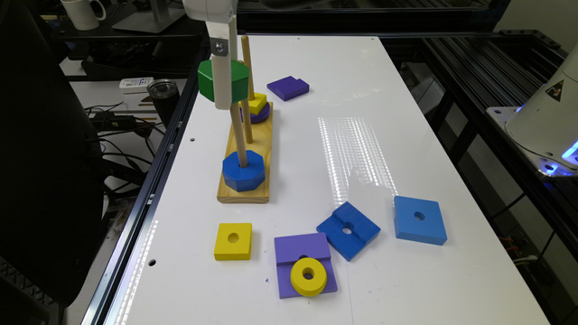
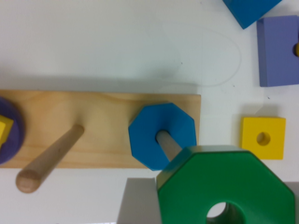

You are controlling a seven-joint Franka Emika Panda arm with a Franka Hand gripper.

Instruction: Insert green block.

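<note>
- The tool (image 1: 222,85) is gripping the green block (image 1: 208,81), holding it high on the peg (image 1: 238,135).
- Directly below the tool, the blue octagonal block (image 1: 243,170) is resting on the wooden base (image 1: 262,149).

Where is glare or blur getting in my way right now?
Exterior view: a striped glare patch on the white table, clear of the wooden base. Wrist view: the green block is close and soft-edged; the blue octagonal block looks sharper.
</note>
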